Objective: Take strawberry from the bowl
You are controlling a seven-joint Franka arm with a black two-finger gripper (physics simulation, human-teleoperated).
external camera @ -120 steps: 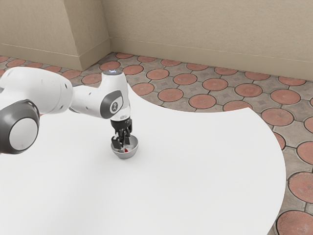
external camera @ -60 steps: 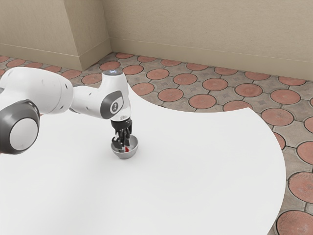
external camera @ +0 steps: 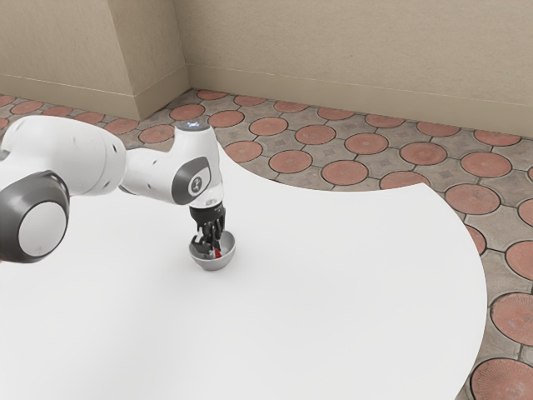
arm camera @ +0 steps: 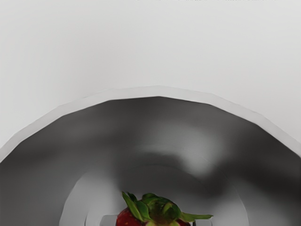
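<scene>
one strawberry (arm camera: 160,212) gripped between both fingers of gripper (external camera: 210,247), inside bowl (external camera: 213,263).

You have a bowl (arm camera: 160,91) of smooth, glossy-looking metal.
Your tabletop (external camera: 333,283) looks smooth and matt, your floor tiles (external camera: 345,172) rough and stony.

A plain room or a covered patio; which of the two cannot be told. The wall (external camera: 358,50) is beige and smooth, with a low skirting (external camera: 333,103) along its foot, and a square-edged block of the same beige (external camera: 67,46) juts out at the exterior view's left. The floor (external camera: 330,153) is grey paving set with round terracotta discs (external camera: 345,172). The white surface (external camera: 333,283) has curving edges.
</scene>
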